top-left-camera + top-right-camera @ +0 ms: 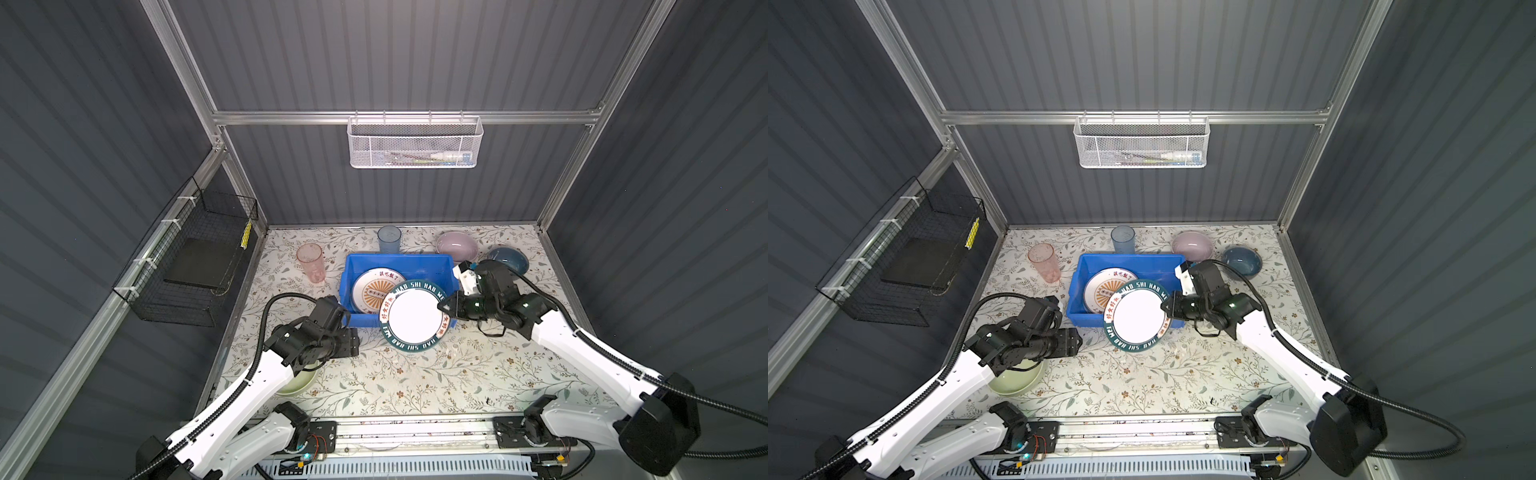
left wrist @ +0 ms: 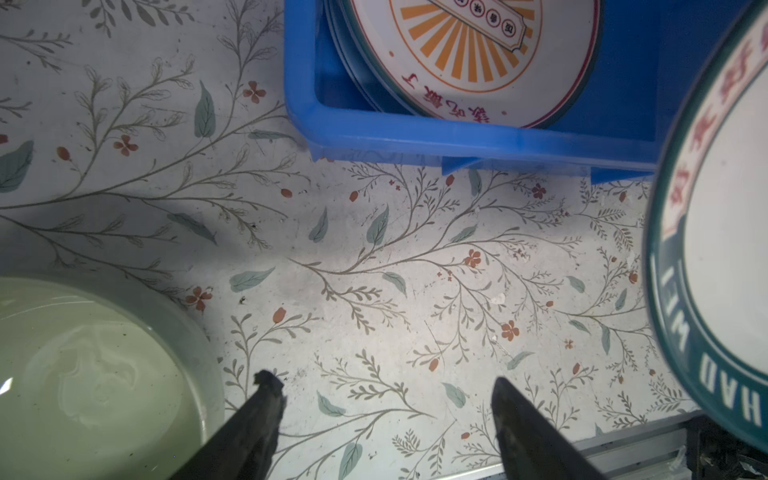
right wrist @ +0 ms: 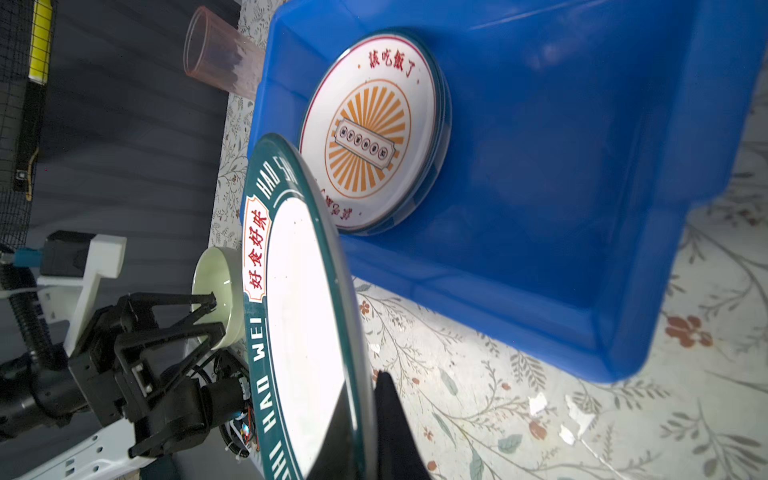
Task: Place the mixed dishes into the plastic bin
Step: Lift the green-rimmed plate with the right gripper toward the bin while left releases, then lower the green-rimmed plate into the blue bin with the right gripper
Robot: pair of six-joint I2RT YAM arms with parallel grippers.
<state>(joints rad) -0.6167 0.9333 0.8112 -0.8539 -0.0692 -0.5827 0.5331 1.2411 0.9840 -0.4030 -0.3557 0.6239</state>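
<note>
A: Starting at the right hand (image 1: 443, 306): clamped tight on the right edge of the lettered plate (image 1: 411, 316). Got that plate tilted and up off the tabletop (image 1: 415, 386), hanging half over the near right corner of the blue bin (image 1: 434, 269) and half out past the bin's near wall.

B: Yep, same in the right wrist view. Overlaps the emblem plate (image 1: 371, 291) in both top views too. Touching it or not? Can't tell from here.

A: Same here. Sits inside the bin, that one, over on the left side, with the rim of a second plate (image 2: 345, 62) peeking out underneath. Leaves the bin's right half bare down to the floor.

B: And the left hand (image 2: 386, 401)?

A: Spread wide with nothing in between, hovering over bare tabletop just off the bin's near left corner. Has the green bowl (image 2: 83, 374) right beside one finger, mostly tucked under that arm in the top views.

B: Plenty of free tabletop along the front, between the two arms. Tighter at the back: pink tumbler (image 1: 311, 262) left of the bin, blue tumbler (image 1: 389, 239) just behind its far wall, pink bowl (image 1: 457, 245) and dark-blue bowl (image 1: 508, 258) off the far right corner. All four outside the bin.
</note>
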